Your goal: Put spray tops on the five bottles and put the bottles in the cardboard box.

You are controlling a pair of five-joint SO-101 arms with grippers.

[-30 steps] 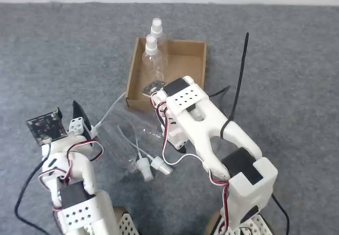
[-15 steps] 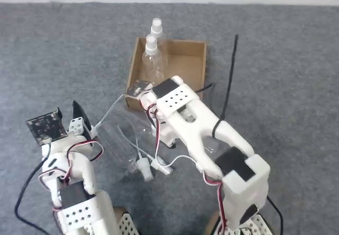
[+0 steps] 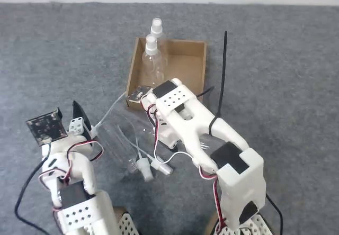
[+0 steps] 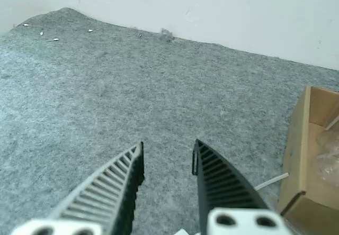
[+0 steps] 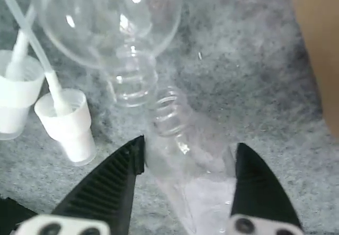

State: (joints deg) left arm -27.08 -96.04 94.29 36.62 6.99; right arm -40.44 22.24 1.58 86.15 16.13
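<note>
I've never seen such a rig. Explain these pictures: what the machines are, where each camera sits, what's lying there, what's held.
These are two small white robot arms, each ending in a two-fingered gripper. The high view looks down on both; the other two pictures come from cameras on the wrists. On the grey carpet sits a cardboard box with two capped bottles standing at one side. Nearer the arms lie clear uncapped bottles and three loose spray tops. The left gripper is open over bare carpet, holding nothing. The right gripper is open, its fingers either side of a lying bottle, not closed on it.
</note>
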